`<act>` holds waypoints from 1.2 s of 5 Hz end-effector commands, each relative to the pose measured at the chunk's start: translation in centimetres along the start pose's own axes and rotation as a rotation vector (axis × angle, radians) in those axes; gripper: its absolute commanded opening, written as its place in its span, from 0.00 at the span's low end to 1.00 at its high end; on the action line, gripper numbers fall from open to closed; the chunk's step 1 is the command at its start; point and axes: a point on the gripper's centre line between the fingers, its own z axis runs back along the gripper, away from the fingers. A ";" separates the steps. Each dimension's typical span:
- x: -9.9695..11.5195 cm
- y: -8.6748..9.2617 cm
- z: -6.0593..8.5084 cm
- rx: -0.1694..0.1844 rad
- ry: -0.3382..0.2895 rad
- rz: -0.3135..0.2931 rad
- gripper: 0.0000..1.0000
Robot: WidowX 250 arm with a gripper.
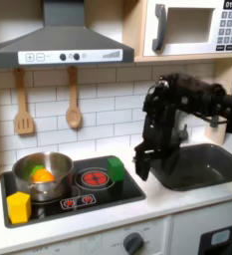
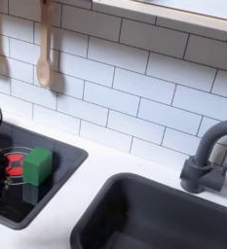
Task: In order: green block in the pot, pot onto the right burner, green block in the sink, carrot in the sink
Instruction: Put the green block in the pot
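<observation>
White table [image 1: 177, 204] runs the width of a toy kitchen, tiled wall behind; seen in both exterior views. Range hood [image 1: 58, 42] top left in the first exterior view, microwave [image 1: 192, 28] top right.

Black arm [image 1: 192, 105] reaches in from the first exterior view's right, bent downward. Gripper [image 1: 145, 159] hangs low, above the strip of table between cooktop and sink, near the sink's left edge. Jaws dark against a dark background; they are apart. Nothing seen held.

Sink [image 1: 202, 167]: dark grey basin set in the table, right half of the first exterior view. In the second exterior view its rim fills the lower right, with the dark curved faucet [image 2: 208, 156] standing at its back edge.

Cooktop [image 1: 58, 204]: black panel, left of the sink. Right burner [image 1: 94, 178] shows red rings, bare.

Pot [image 1: 43, 174]: shiny steel, sits on the left burner, upright. Carrot [image 1: 41, 175] lies inside it, orange, visible over the rim.

Two wooden utensils hang on the tile wall: spatula [image 1: 23, 105] and spoon [image 1: 74, 100], side by side above the cooktop.

Yellow block [image 1: 19, 206]: on the cooktop's front left corner, just beside the pot, outside it.

Green block [image 1: 116, 169]: on the cooktop's right edge, just beside the right burner, well apart from the pot. The second exterior view shows it [image 2: 37, 165] resting upright on the black panel, touching the red ring's edge. Not in pot, not in sink.
</observation>
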 end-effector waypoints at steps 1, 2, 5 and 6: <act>3.3 0.2 -1.2 0.003 -0.019 0.016 1.00; 4.8 0.3 -1.5 -0.002 -0.028 0.028 1.00; 7.6 0.8 -2.4 0.016 -0.035 0.042 1.00; 8.9 -0.1 -2.8 0.003 -0.035 0.019 1.00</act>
